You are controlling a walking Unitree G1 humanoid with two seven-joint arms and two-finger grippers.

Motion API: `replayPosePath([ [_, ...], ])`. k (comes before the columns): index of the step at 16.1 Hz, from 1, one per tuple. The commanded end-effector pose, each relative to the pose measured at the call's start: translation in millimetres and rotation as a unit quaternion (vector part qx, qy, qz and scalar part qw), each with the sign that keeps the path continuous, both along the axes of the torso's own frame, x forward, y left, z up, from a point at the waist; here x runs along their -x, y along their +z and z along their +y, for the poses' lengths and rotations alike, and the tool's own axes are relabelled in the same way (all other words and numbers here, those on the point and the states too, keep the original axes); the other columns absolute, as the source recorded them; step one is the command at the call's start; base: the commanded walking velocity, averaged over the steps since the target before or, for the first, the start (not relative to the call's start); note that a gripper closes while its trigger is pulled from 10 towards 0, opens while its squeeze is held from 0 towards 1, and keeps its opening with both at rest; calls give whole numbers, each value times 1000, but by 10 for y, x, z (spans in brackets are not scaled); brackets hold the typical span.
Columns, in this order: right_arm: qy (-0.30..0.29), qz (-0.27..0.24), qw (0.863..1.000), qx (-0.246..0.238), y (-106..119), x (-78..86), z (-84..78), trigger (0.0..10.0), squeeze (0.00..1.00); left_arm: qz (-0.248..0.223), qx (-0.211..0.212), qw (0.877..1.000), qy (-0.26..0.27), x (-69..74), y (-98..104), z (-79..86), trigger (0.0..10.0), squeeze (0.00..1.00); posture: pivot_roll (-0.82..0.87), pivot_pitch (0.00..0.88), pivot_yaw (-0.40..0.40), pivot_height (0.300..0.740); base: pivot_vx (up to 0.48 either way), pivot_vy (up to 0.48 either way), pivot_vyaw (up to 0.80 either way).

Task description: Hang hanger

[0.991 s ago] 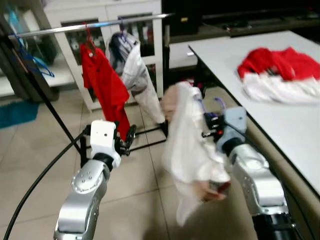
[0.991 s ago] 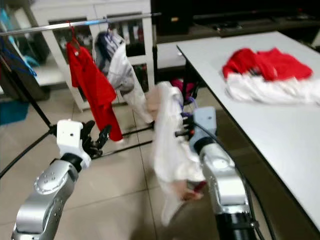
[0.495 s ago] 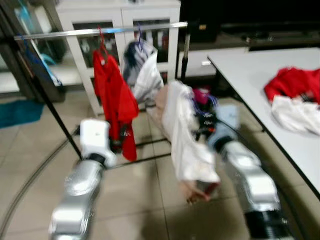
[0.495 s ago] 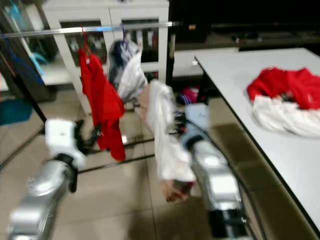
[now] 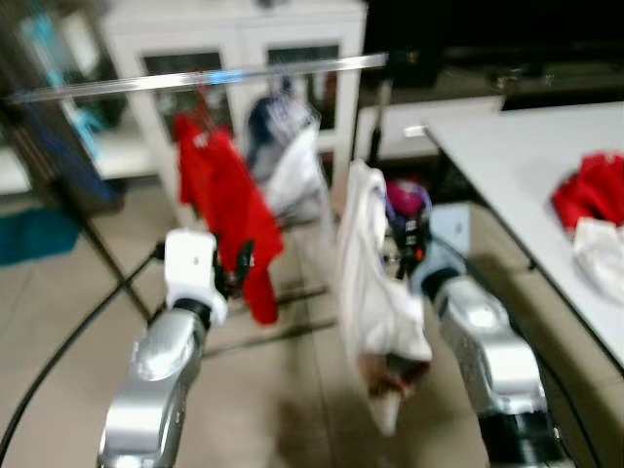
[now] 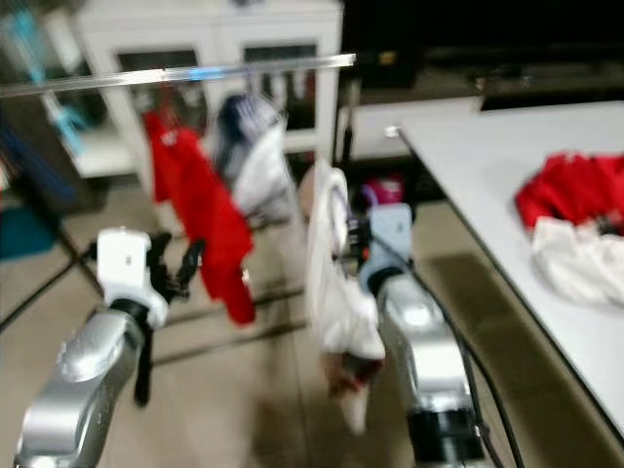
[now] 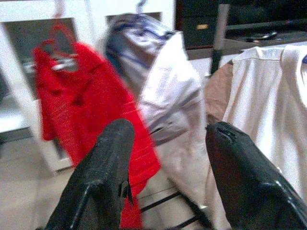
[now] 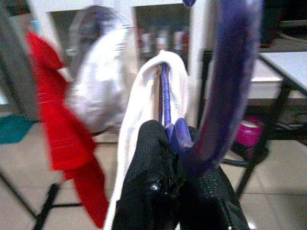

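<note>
1. Purple plastic hanger (image 8: pixel 225 91), its hook curving up close to the camera, is pinched between the right gripper (image 8: pixel 177 143) fingers, which are clamped together on its neck.
2. White garment (image 5: pixel 375 283) drapes over that hanger and hangs down beside the right arm.
3. Ahead of the right gripper stands the silver clothes rail (image 5: pixel 195 78), well apart from the hook.
4. On the rail hang a red shirt (image 5: pixel 226 210) and, beside it, a grey-and-white garment (image 5: pixel 288 166).
5. Left gripper (image 7: pixel 165 139) is raised with its fingers spread apart, holding nothing; the red shirt is just beyond it.
6. A white table (image 5: pixel 507 166) lies to the right arm's side, bearing red and white clothes (image 5: pixel 590 219).
</note>
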State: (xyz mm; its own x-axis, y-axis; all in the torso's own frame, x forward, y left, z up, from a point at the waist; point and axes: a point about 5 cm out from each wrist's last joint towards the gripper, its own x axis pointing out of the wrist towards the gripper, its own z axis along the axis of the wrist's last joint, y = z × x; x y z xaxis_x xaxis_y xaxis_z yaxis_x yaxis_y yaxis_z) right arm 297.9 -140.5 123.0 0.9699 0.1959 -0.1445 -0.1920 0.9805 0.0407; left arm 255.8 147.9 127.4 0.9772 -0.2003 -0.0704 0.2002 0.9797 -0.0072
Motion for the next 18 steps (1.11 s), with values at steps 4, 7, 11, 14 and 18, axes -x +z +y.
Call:
replayPosePath([
  [4,-28,-28,999,24,109,-62,-129,10000,0,-6,-6,1000,-4,12,30,4,10000,0,-76,0,27,740,451,0,0],
  [7,-32,-41,998,48,160,-127,-225,10000,0,-5,-7,1000,-8,6,27,-9,10000,0,-78,0,30,740,449,0,0],
  [11,69,-59,993,76,316,-237,-241,10000,0,-4,-11,1000,-16,14,23,-14,10000,0,-71,0,27,740,447,0,0],
  [14,210,-39,971,105,323,-82,-123,10000,0,-1,-21,998,-52,75,45,-62,10000,0,-70,0,26,740,120,0,0],
  [18,293,-45,948,114,376,46,80,10000,0,1,-41,996,-80,130,34,-87,10000,0,-74,0,31,740,0,0,0],
])
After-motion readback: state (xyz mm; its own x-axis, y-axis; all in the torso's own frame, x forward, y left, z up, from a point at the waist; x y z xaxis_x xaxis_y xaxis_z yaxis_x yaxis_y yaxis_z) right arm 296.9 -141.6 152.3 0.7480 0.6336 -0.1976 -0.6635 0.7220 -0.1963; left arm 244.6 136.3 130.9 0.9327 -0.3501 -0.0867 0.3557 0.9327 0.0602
